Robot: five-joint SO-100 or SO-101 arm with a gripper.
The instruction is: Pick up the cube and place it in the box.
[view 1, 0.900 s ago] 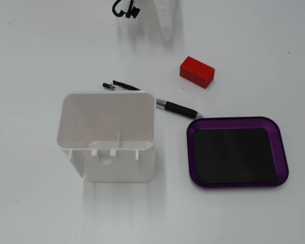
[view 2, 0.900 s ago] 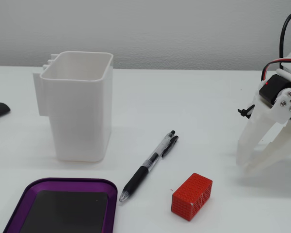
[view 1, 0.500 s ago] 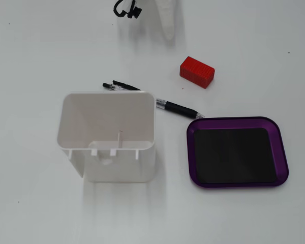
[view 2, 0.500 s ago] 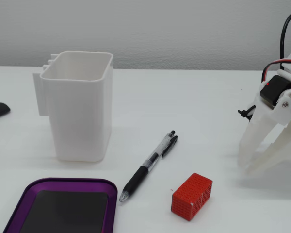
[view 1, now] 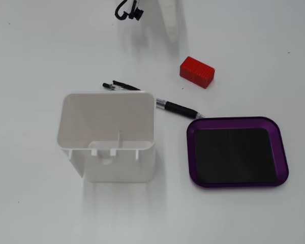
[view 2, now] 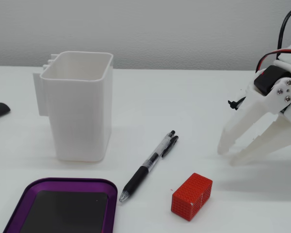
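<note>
The fingers (view 2: 231, 156) are spread apart and hold nothing, their tips close to the table (view 2: 194, 104). The cube (view 2: 191, 196) lies on the table near them, beside a pen (view 2: 148, 166). The box (view 2: 58, 184) is further away.

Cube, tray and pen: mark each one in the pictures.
Cube (view 1: 197, 71): a fixed view from above, on its red top face.
Tray (view 1: 236, 120): same view, on the purple far rim.
Pen (view 2: 140, 178): a fixed view from the side, on the black grip.
</note>
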